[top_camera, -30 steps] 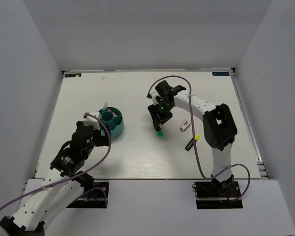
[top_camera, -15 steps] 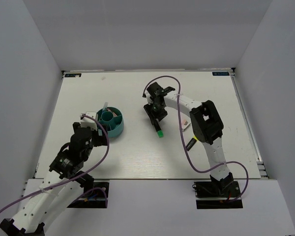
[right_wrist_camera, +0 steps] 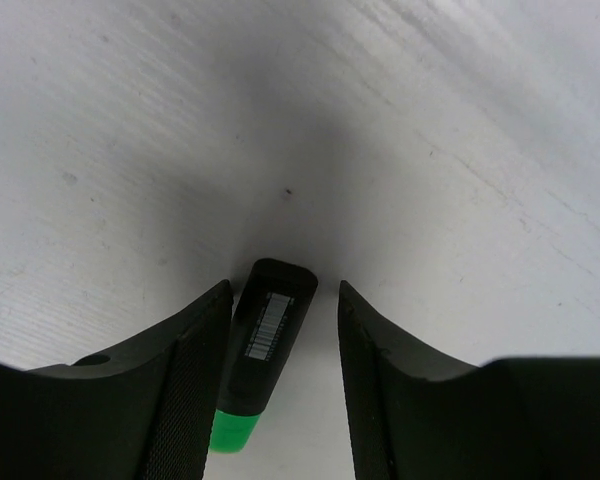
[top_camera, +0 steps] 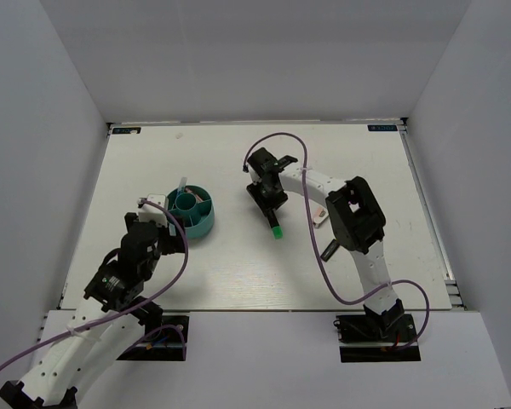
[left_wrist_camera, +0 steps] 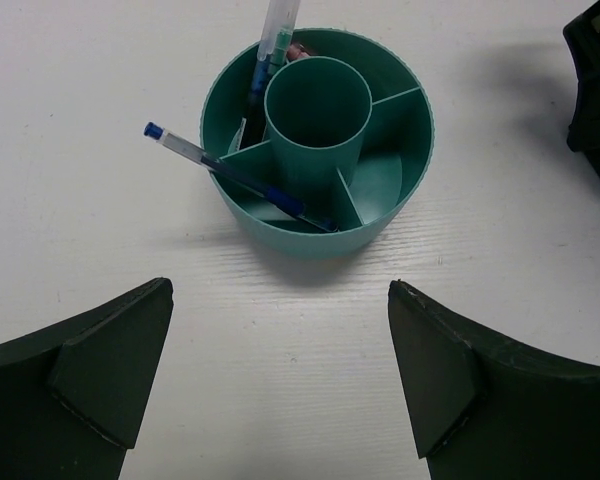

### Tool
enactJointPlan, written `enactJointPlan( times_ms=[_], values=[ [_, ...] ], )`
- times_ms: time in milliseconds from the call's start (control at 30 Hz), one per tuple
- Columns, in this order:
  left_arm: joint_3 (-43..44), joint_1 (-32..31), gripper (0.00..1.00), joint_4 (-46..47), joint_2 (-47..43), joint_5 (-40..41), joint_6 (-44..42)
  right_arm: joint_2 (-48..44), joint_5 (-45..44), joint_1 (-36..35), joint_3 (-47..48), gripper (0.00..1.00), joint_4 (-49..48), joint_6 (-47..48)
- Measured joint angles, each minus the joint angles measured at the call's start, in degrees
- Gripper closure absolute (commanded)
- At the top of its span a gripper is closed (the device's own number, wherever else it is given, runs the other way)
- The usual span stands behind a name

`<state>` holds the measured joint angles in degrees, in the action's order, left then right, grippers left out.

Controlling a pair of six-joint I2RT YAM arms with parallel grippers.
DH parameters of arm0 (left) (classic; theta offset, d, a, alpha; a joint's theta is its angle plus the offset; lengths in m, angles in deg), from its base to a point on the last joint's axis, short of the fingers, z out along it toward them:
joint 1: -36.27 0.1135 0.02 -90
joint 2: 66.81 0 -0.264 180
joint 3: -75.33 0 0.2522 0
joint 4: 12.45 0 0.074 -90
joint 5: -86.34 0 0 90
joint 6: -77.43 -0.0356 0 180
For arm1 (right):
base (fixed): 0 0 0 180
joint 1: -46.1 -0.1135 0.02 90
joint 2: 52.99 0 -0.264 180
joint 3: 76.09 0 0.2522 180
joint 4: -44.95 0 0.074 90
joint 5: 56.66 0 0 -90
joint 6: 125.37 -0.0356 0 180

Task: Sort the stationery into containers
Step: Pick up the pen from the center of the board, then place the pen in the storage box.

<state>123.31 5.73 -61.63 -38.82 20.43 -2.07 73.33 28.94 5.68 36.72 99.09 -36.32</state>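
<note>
The teal organiser point(top_camera: 203, 226) stands left of centre; in the left wrist view point(left_wrist_camera: 310, 243) it holds a blue pen point(left_wrist_camera: 240, 175) leaning over its rim and a pale upright marker point(left_wrist_camera: 277, 30). My left gripper point(top_camera: 157, 223) is open and empty just in front of it point(left_wrist_camera: 278, 290). My right gripper point(top_camera: 268, 196) is low over the table with its jaws open round a black-green highlighter point(top_camera: 274, 223). That highlighter point(right_wrist_camera: 270, 335) lies against the left finger, with a gap to the right finger. A small white-pink piece point(top_camera: 319, 216) lies to the right.
A dark highlighter point(top_camera: 329, 250) lies beside the right arm's upper link, partly hidden by it. White walls enclose the table on the left, right and far sides. A purple cable loops above the right arm.
The right arm has swung a little to the left and its gripper has come down to the black-green highlighter, which has stayed in place. The left arm has barely moved.
</note>
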Motion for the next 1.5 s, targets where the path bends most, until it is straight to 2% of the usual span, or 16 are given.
enactJointPlan(
  times_ms=[167, 267, 300, 433, 533, 867, 1033, 1200, 1300, 1500],
  values=[
    [0.0, 0.0, 0.01, -0.13, -0.57, 0.09, -0.04, -1.62, -0.37, -0.61, -2.56, 0.54, -0.92, -0.31],
    [0.0, 0.0, 0.01, -0.15, -0.72, 0.11, -0.13, -2.12, -0.35, -1.01, -3.58, 0.62, -1.46, -0.72],
    [0.0, 0.0, 0.01, -0.13, -0.79, 0.11, -0.13, -2.27, -0.37, -1.18, -3.85, 0.68, -1.62, -0.81],
    [-0.02, 0.0, 0.01, -0.15, -1.07, 0.15, -0.15, -2.54, -1.46, -1.88, -4.26, 0.85, -1.86, -1.11],
    [-0.02, 0.0, 0.01, -0.15, -1.51, 0.33, -0.17, -2.54, -2.08, -2.19, -4.24, 0.94, -1.88, -1.05],
    [-0.11, 0.0, 0.01, -0.13, -1.86, 1.01, -0.44, -3.5, -0.83, -3.48, -4.7, 0.97, -1.55, 2.21],
    [-0.13, 0.0, 0.01, -0.11, -1.86, 1.11, -0.61, -7.45, 4.48, -4.37, -4.46, 1.0, -1.03, 4.92],
    [-0.63, 0.0, 0.01, 0.13, -1.81, 1.51, -0.81, -9.18, 8.72, -6.19, 4.81, 1.0, 0.15, 7.72],
    [-1.14, 0.0, 0.01, 0.02, -1.79, 1.95, -1.01, -10.67, 11.56, -7.45, 8.2, 1.0, -1.7, 8.92],
    [-1.49, 0.0, 0.01, 0.52, -2.36, 4.24, -1.09, -14.95, 20.48, -8.61, 6.73, 1.0, -9.35, 8.66]
  ],
)
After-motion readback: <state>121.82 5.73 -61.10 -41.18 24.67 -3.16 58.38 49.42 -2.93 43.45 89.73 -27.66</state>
